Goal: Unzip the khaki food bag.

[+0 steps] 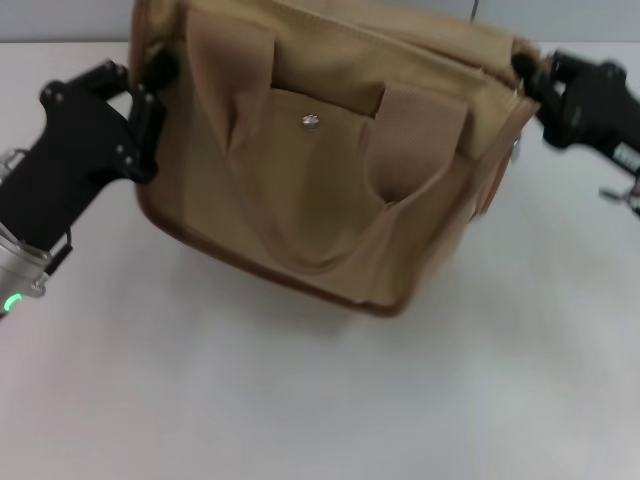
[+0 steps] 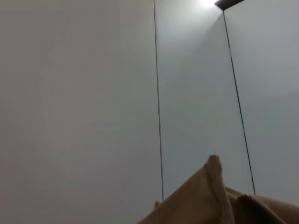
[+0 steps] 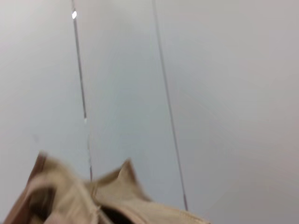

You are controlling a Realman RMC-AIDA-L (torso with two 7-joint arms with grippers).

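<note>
The top of the boxy tan canvas food bag (image 1: 330, 170) with brown-edged seams was cut off by the frame, so its zipper was hardly visible. There was one bag, with two strap handles and one metal snap (image 1: 310, 122). It hung above the white bench (image 1: 300, 400), tilted. The left end effector (image 1: 150, 100) touched the bag's left upper corner, the right end effector (image 1: 525, 70) its right upper corner; both were closed on the bag.

Head view: looks down, close, on the bag (image 1: 330, 170) between both grippers.
Wrist views: face panelled wall (upward); each catches only the bag's top edge.
</note>
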